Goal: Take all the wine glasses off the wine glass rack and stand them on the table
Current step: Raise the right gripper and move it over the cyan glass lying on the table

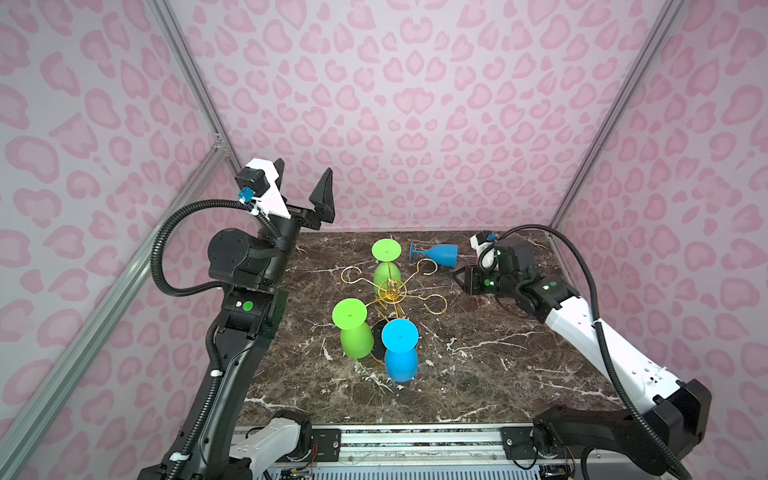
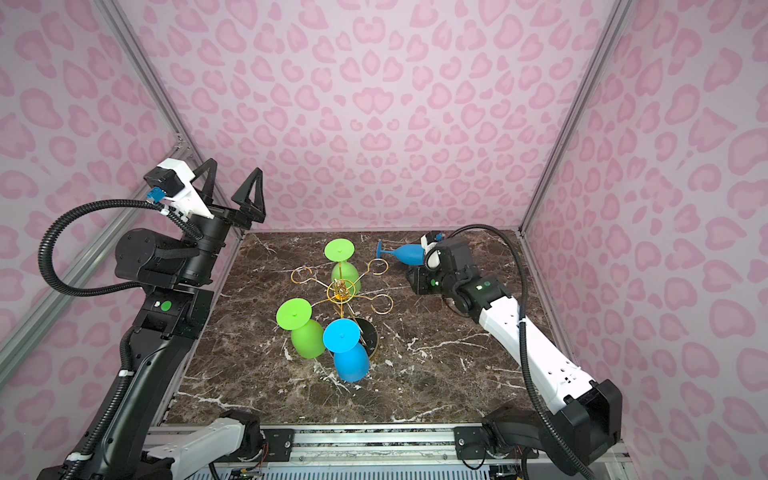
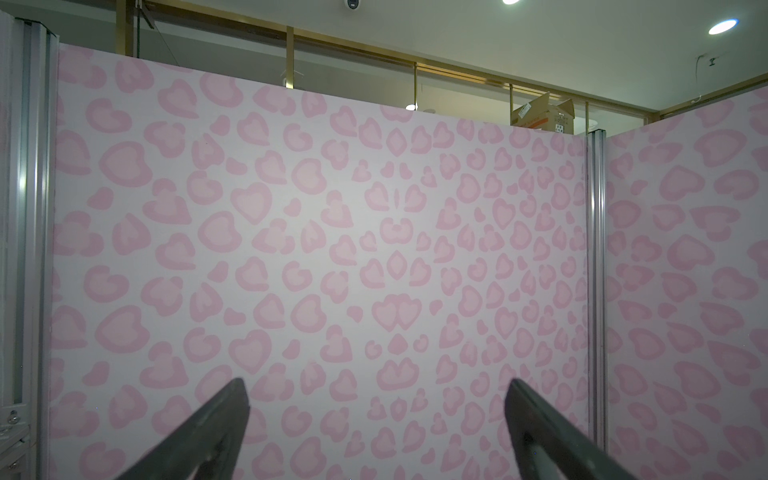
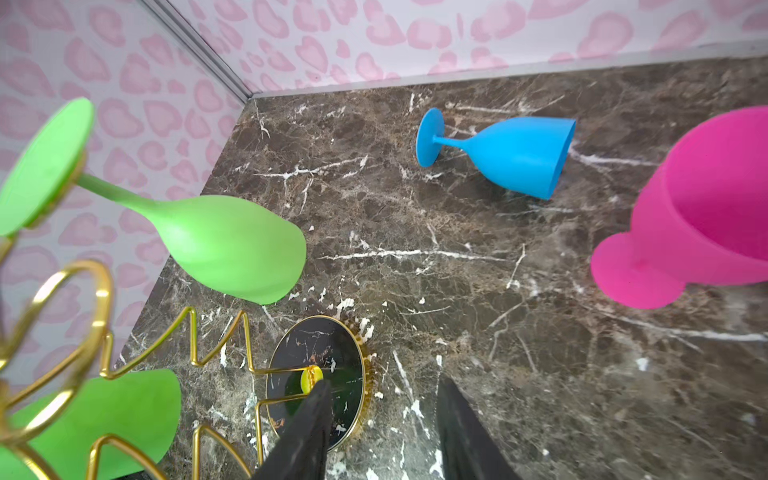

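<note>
Blue wine glass [image 1: 400,353] hanging bowl-down at lower centre, green wine glass [image 1: 353,332] just left, gold looped-wire wine glass rack [image 1: 390,291] mid-frame on marble table [image 1: 498,353], another green glass [image 1: 387,272] behind, fallen blue glass [image 1: 440,254] upper centre, right gripper [image 4: 384,384] apart, empty, left gripper [image 1: 305,166] upper left, spread wide.

wine glass rack [image 1: 391,294]: gold, black base | wine glasses [image 1: 356,338]: green, blue, pink | desk [image 1: 498,353]: white-veined brown marble | walls [image 1: 415,104]: pink hearts

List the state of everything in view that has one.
wine glass rack: upright
far green glass: hanging inverted
near green glass: hanging inverted
near blue glass: hanging inverted
far blue glass: lying on table
pink glass: standing on table
left end effector: open, empty
right end effector: open, empty
</note>
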`<state>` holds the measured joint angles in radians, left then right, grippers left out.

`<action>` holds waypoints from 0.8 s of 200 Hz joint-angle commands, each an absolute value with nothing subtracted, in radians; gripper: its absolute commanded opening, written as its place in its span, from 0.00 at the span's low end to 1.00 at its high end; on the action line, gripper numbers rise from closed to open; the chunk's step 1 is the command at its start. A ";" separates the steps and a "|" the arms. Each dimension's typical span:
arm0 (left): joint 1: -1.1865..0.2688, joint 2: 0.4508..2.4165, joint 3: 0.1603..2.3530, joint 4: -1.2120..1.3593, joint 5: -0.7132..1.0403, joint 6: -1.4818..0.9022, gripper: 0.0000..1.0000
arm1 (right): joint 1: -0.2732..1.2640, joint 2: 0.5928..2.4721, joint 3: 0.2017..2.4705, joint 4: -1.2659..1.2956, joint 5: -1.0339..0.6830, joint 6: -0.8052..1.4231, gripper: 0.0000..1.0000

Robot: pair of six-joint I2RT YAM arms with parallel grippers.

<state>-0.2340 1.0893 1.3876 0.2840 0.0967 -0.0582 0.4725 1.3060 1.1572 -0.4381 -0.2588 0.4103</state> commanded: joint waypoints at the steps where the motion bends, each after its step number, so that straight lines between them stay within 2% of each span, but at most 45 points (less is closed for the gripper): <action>1: -0.233 1.078 1.387 0.313 0.087 -0.057 0.97 | 0.485 1.337 1.094 -0.236 -0.225 0.516 0.43; 61: -0.233 1.060 1.385 0.310 0.083 -0.048 0.97 | 0.461 1.533 0.997 0.082 -0.235 0.697 0.43; 87: -0.234 1.055 1.388 0.309 0.080 -0.038 0.97 | 0.452 1.623 0.983 0.164 -0.162 0.759 0.44; 111: -0.234 1.049 1.386 0.307 0.074 -0.024 0.97 | 0.442 1.683 1.003 0.202 -0.117 0.795 0.51; 147: -0.234 1.042 1.385 0.308 0.071 -0.014 0.97 | 0.444 1.755 1.124 0.113 -0.026 0.764 0.75; 160: -0.233 1.040 1.385 0.308 0.070 -0.011 0.97 | 0.445 1.775 1.153 0.095 0.001 0.754 0.79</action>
